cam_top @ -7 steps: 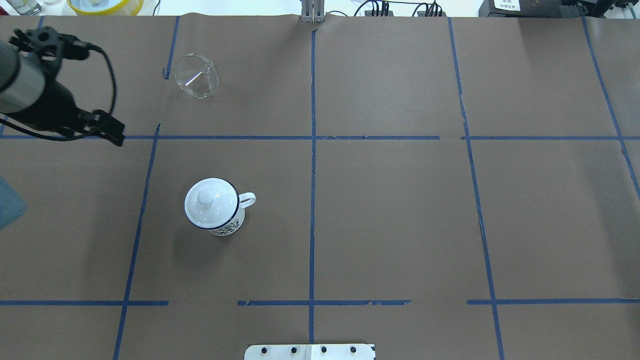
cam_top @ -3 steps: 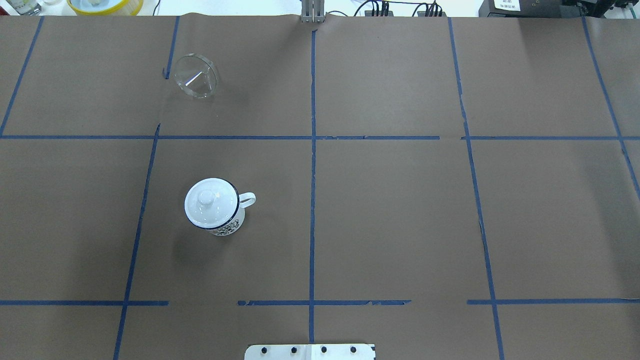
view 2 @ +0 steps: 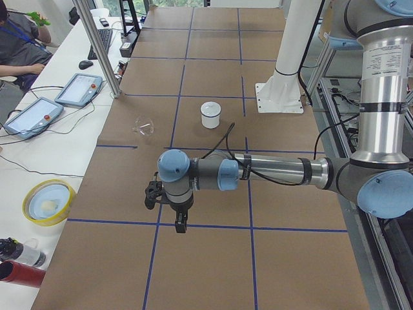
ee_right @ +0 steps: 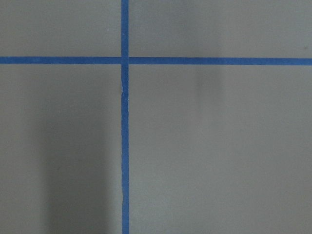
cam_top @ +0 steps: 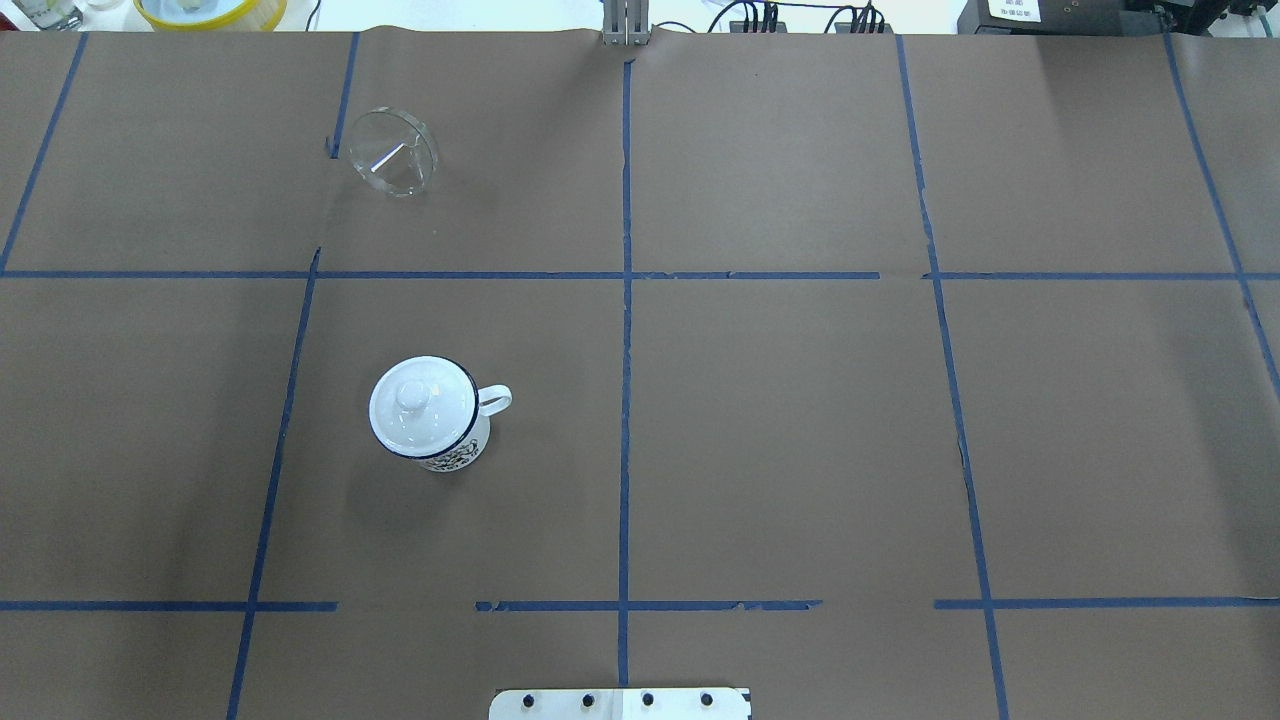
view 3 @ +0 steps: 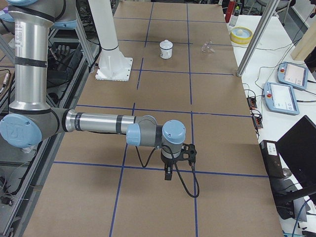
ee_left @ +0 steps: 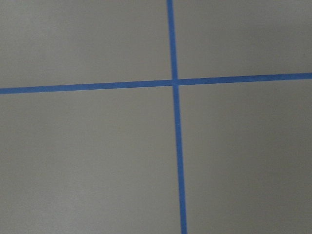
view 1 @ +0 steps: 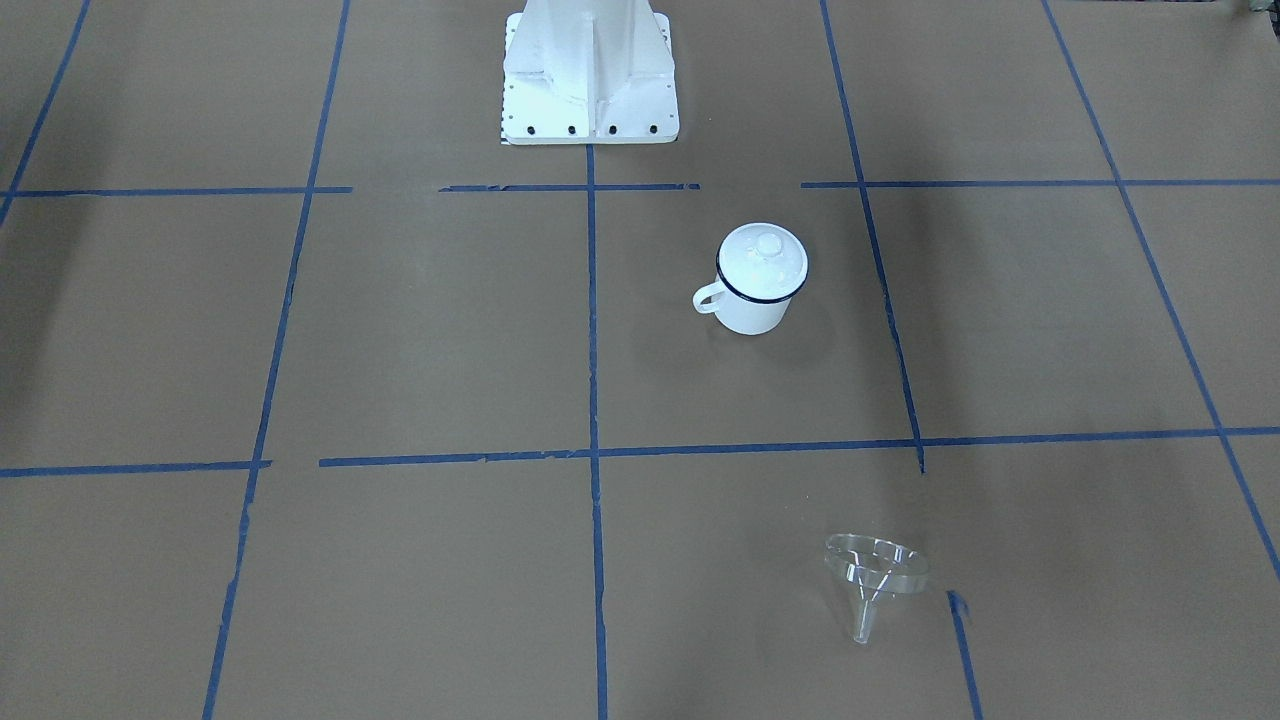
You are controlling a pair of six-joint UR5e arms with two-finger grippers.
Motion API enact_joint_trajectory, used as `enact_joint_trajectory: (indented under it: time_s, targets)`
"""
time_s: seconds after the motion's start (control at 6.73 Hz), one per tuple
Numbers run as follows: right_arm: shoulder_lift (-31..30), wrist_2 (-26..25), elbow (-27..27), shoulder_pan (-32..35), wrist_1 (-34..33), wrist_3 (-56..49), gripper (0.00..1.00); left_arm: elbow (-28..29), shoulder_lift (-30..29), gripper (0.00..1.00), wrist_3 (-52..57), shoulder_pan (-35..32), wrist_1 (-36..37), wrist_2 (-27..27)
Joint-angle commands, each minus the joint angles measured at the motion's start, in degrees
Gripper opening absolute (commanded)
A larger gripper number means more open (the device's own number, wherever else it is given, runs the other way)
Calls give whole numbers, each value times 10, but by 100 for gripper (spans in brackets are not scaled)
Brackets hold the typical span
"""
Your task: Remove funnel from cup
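Observation:
The clear funnel lies tipped on the brown table, spout off to one side, well apart from the cup; it also shows in the front view. The white mug with a dark blue rim stands upright, its handle pointing right, with a white domed lid on it. In the front view the mug is near the base. My left gripper shows only in the exterior left view and my right gripper only in the exterior right view, both far from the mug and pointing down; I cannot tell whether they are open.
The white robot base stands at the table's near edge. A yellow bowl, tablets and an aluminium post are on the operators' side. A person sits at the far left. Blue tape lines grid the table.
My left arm, at the overhead view's left edge one second ago, has withdrawn out of that view. The funnel and the mug have not moved.

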Motion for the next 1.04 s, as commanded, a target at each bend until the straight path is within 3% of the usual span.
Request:
enact_joint_trajectory:
  time_s: [0.0, 0.89]
  targets:
    - [0, 0, 0, 0, 0, 0, 100, 5, 3, 100, -4, -12, -8, -25]
    - [0, 0, 0, 0, 0, 0, 100, -26, -4, 100, -2, -11, -11, -17]
